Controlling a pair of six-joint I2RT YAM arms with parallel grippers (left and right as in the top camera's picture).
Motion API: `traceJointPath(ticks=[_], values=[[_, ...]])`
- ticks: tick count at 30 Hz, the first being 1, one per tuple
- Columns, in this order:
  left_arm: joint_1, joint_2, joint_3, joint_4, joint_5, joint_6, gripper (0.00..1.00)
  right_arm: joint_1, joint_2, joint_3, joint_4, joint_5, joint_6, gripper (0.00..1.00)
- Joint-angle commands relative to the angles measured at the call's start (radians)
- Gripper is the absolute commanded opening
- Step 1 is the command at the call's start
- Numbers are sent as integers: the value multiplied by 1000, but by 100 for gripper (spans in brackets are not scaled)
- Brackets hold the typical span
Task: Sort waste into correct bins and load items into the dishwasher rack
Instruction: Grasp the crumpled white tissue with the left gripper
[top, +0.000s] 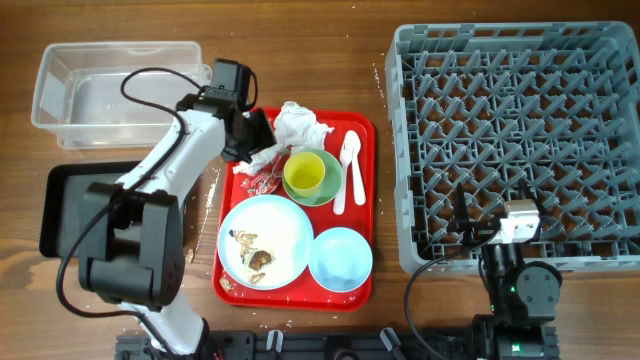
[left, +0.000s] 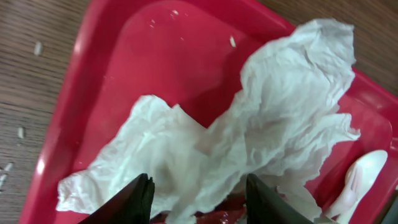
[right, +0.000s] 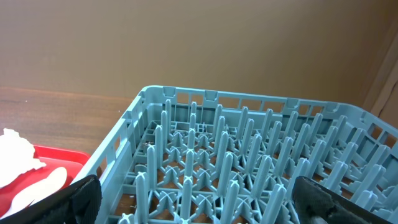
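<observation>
The crumpled white tissue (top: 300, 125) lies at the back of the flat red tray (top: 366, 215). My left gripper (top: 255, 140) is open and low over the tissue's left part. In the left wrist view its fingers (left: 199, 200) straddle the tissue (left: 267, 118), with the red-and-white wrapper (left: 217, 214) showing under it. The wrapper (top: 263, 180) lies beside the yellow-green cup (top: 305, 172), which stands on the pale green dish (top: 327, 192). The white spoon (top: 347, 165), the white plate (top: 270, 225) with food scraps (top: 255, 258) and the blue bowl (top: 340, 258) are on the tray. My right gripper (top: 510, 215) is open and empty over the grey rack (top: 515, 110).
The clear box (top: 115, 80) stands at the back left. The black tray (top: 65, 205) lies in front of it, partly under my left arm. The right wrist view shows the rack's pegs (right: 249, 162) between the open fingers (right: 199, 202), with the spoon (right: 40, 186) at far left.
</observation>
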Motion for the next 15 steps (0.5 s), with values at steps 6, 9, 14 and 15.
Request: traceJointPath(ticks=[6,9,14,15], values=[[-19,47,13,-2,-48,5,27,-6,-5,-1,3,13,-9,100],[-19,47,13,-2,-48,5,4,-6,-5,-1,3,13,-9,100],[-17,-12,16,-3,-48,4,4,-6,-5,-1,3,13,-9,100],[-18,-36,16,-4,-48,4,4,-6,-5,-1,3,13,-10,100]])
